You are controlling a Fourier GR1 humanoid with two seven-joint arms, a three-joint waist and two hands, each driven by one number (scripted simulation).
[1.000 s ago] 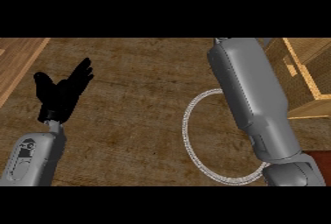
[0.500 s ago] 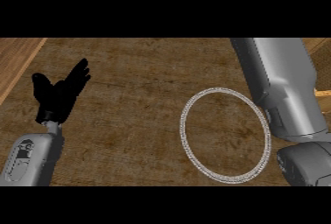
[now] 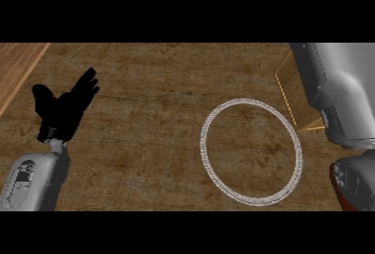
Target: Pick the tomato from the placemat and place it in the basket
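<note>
The placemat [image 3: 251, 151] reads as a pale, speckled oval ring lying on the dark wood counter [image 3: 154, 149] at centre-right (no tomato shows anywhere), with the left hand [image 3: 64, 106] resting open, fingers straight, at the left, and the right arm [image 3: 341, 94] filling the right edge, its fingers unseen.

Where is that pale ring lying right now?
In the head view, the pale ring lies flat on the dark wood counter, right of centre, beside the grey right forearm.

Right hand beyond the frame
</note>
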